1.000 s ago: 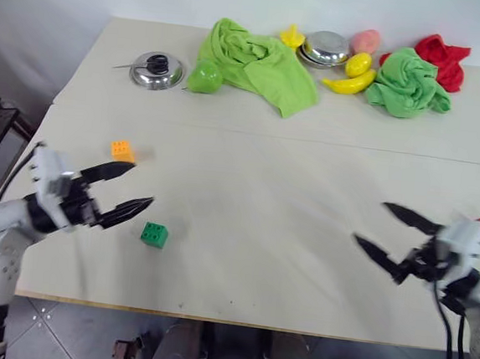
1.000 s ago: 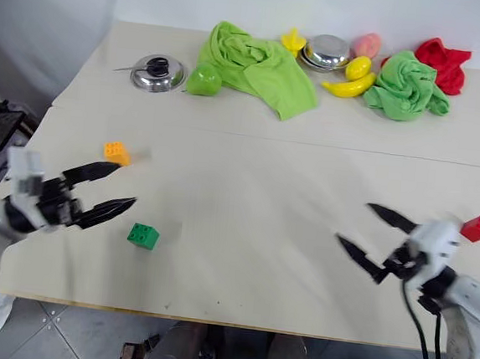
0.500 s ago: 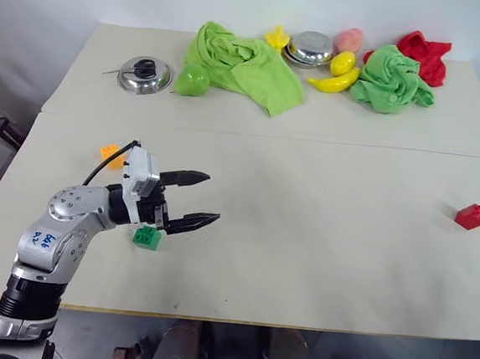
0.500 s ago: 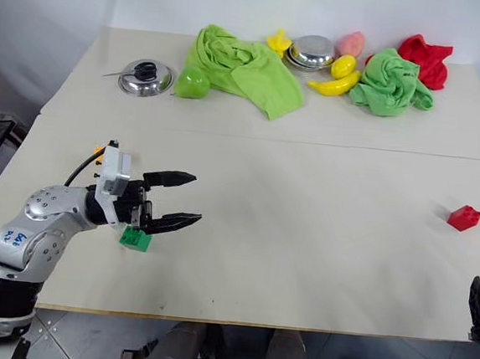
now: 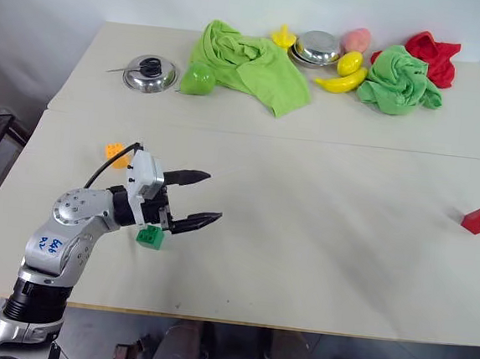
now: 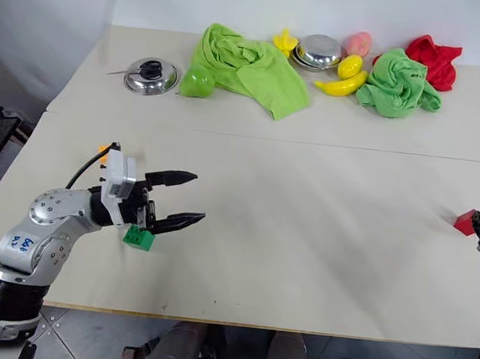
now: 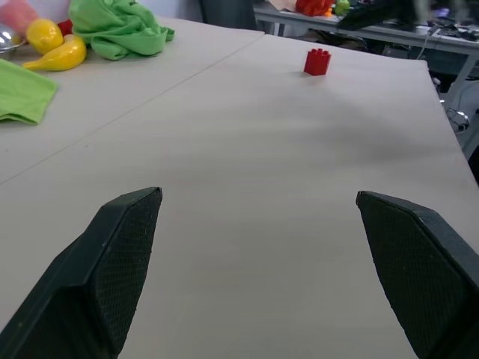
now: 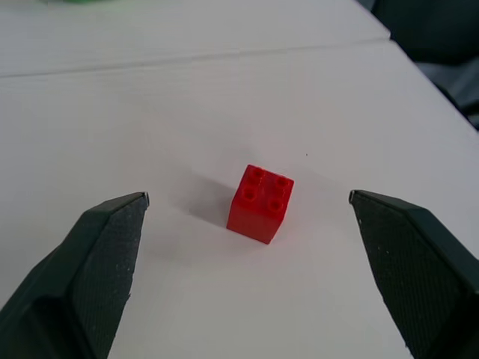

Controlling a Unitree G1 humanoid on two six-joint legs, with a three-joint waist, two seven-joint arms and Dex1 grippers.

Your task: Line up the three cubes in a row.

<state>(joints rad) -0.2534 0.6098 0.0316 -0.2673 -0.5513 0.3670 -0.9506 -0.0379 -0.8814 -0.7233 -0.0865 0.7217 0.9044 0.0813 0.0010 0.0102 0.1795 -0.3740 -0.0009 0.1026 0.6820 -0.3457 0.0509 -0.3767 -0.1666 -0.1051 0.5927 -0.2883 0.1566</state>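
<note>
1. On the left forearm, blue handwritten marks, illegible.
2. Left gripper (image 5: 198, 199) spread wide, empty, above the green cube (image 5: 151, 237); orange cube (image 5: 114, 153) just beyond.
3. Right gripper (image 8: 247, 206) wide open, empty, red cube (image 8: 260, 203) ahead of its fingers, far right.

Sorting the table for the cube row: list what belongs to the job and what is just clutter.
Job: orange cube, green cube, red cube.

Clutter: green pear, green cloths, red cloth, pot lid, steel bowl, banana.
</note>
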